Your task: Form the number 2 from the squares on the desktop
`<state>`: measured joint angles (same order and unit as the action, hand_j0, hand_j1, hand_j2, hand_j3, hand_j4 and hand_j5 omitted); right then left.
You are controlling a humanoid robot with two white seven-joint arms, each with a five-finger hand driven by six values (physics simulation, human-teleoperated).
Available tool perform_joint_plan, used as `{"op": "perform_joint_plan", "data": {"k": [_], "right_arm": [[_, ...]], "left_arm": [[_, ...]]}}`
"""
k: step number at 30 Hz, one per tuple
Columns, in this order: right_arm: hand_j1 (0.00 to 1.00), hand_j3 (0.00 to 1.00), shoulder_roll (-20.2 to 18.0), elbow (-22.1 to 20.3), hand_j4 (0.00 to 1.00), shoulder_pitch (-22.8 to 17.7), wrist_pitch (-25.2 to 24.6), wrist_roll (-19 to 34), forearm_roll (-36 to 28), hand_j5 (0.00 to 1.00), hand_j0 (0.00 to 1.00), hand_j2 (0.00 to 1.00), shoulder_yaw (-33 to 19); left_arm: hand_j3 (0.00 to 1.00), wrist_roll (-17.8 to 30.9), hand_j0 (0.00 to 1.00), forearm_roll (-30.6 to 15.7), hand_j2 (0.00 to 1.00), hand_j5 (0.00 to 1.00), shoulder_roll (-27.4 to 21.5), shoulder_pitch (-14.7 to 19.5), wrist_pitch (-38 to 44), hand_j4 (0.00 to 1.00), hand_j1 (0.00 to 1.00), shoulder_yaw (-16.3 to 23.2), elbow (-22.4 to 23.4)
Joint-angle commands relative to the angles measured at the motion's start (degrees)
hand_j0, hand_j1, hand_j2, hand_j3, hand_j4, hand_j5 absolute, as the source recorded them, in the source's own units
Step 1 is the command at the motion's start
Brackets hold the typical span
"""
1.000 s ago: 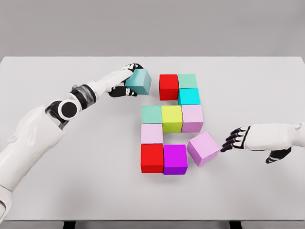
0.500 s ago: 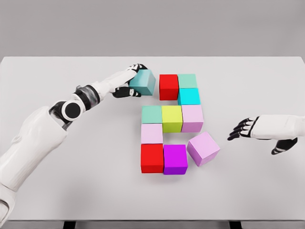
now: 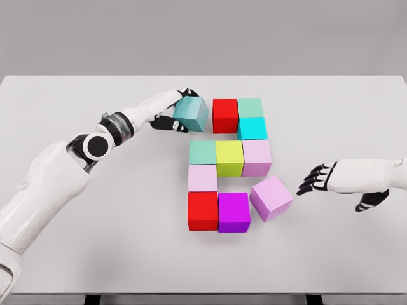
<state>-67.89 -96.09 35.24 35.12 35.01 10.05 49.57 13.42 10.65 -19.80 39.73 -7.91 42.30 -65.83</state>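
My left hand is curled around the left side of a teal cube, a small gap left of the red cube in the top row. That row continues with a green cube and a cyan one below it. The middle row holds green, yellow-green and lilac cubes. Below come a pale lilac cube, a red one and a purple one. A lilac cube lies skewed beside the purple one. My right hand hovers open just right of it, not touching.
All cubes sit on a white table against a grey backdrop. My right forearm reaches in from the right edge at mid height.
The left hand has carried the teal cube rightward, closer to the top red cube. The right hand drew back to the right, then returned toward the skewed lilac cube.
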Motion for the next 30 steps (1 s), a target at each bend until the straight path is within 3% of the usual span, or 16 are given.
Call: {"op": "perform_joint_plan", "data": {"k": [1,4,8,13,24,28,30], "right_arm": [[1.00,1.00,0.22,0.56,1.00,0.00,-0.12,-0.01,0.06,1.00,1.00,1.00,0.00],[1.00,1.00,0.57,0.38,1.00,0.00,-0.12,-0.01,0.67,1.00,1.00,1.00,0.26],[1.00,1.00,1.01,1.26,1.00,0.44,-0.12,-0.01,1.11,1.00,1.00,1.00,0.17],[1.00,1.00,1.89,1.35,1.00,0.88,-0.12,-0.01,2.34,1.00,1.00,1.00,0.17],[1.00,1.00,2.42,0.12,1.00,0.88,-0.12,-0.01,4.98,1.00,1.00,1.00,2.20],[1.00,1.00,2.42,-1.46,1.00,0.88,-0.12,-0.01,4.98,1.00,1.00,1.00,2.20],[1.00,1.00,2.42,-2.08,1.00,0.88,-0.12,-0.01,4.98,1.00,1.00,1.00,2.20]], "left_arm": [[0.63,-0.76,0.63,-0.19,0.63,0.63,0.03,0.00,0.00,0.63,0.63,-0.11,0.26],[0.64,-3.13,0.64,-0.10,0.64,0.64,0.03,0.18,0.00,0.64,0.64,-0.11,1.40],[0.77,-3.49,0.77,-0.01,0.77,0.77,0.03,0.35,0.00,0.77,0.77,-0.46,1.67],[0.85,-6.57,0.85,-0.10,0.85,0.85,1.00,-0.09,0.18,0.85,0.85,-0.20,1.67],[0.91,-6.74,0.91,-0.28,0.91,0.91,1.17,0.09,-0.08,0.91,0.91,-0.11,1.40],[1.00,-6.65,1.00,-0.45,1.00,1.00,-1.20,0.00,-0.08,1.00,1.00,-0.11,0.70],[1.00,-6.65,1.00,-0.71,1.00,1.00,-3.22,-0.18,-0.35,1.00,1.00,-0.02,-0.62]]}}
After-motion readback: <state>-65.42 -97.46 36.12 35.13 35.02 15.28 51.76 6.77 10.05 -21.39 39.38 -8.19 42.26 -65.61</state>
